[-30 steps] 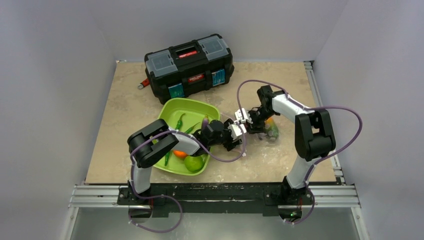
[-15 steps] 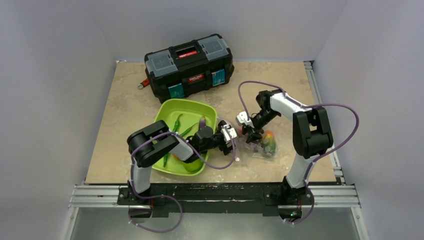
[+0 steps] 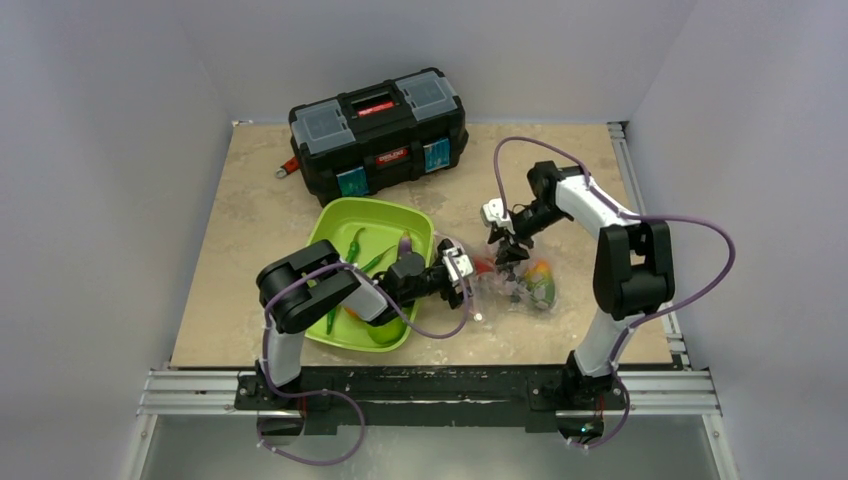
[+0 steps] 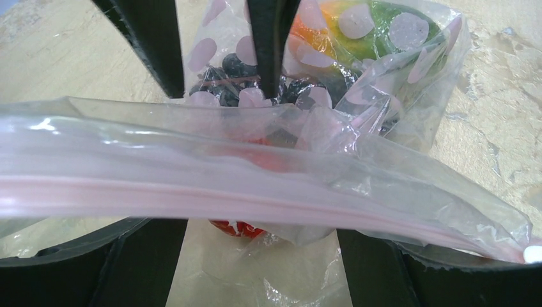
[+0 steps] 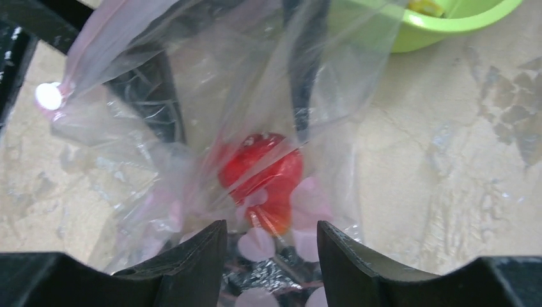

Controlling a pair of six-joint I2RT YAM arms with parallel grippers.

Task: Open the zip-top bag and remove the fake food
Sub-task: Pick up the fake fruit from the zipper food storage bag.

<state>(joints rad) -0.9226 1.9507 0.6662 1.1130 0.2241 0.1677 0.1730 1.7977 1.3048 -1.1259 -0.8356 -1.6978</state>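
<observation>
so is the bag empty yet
Not empty: a strawberry, a mango and dark berries show through the bag.

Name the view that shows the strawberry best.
Right wrist: the strawberry sits mid-frame, whole, behind the zip-top bag's clear film. Left wrist shows only a red sliver under the pink zip strip; top external, a red speck.

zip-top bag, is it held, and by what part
No grip shows. The zip-top bag drapes its pink strip across the left gripper, jaws wide; the right gripper straddles its film, jaws apart.
</observation>
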